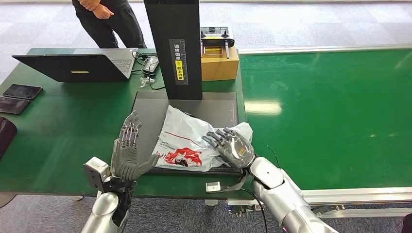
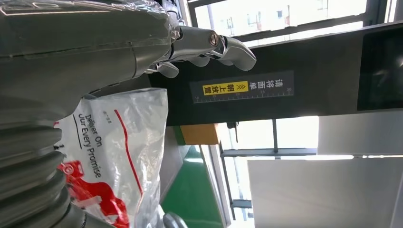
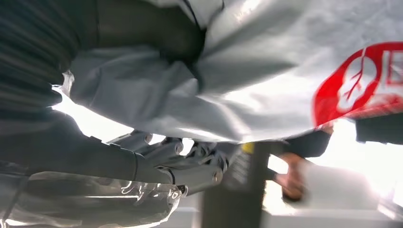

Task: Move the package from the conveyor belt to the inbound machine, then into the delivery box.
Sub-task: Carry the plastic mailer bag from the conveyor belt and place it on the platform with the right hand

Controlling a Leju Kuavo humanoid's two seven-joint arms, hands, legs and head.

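The package (image 1: 187,141), a white plastic bag with red print, lies crumpled on the dark platform (image 1: 214,104) of the inbound machine, in front of its black column (image 1: 175,48). My right hand (image 1: 232,145) lies over the bag's right end with its fingers stretched out. In the right wrist view the bag (image 3: 237,80) sits against the thumb side, with a strip of light between it and the fingers (image 3: 190,166). My left hand (image 1: 127,153) stands upright just left of the bag, fingers apart and holding nothing. The left wrist view shows the bag (image 2: 114,152) beside the fingers (image 2: 209,45).
The green conveyor belt (image 1: 330,107) runs off to the right. On the green table sit a laptop (image 1: 77,65), dark phones (image 1: 22,91) and a cardboard box (image 1: 219,63) with a controller on it. A person (image 1: 107,19) stands behind the table.
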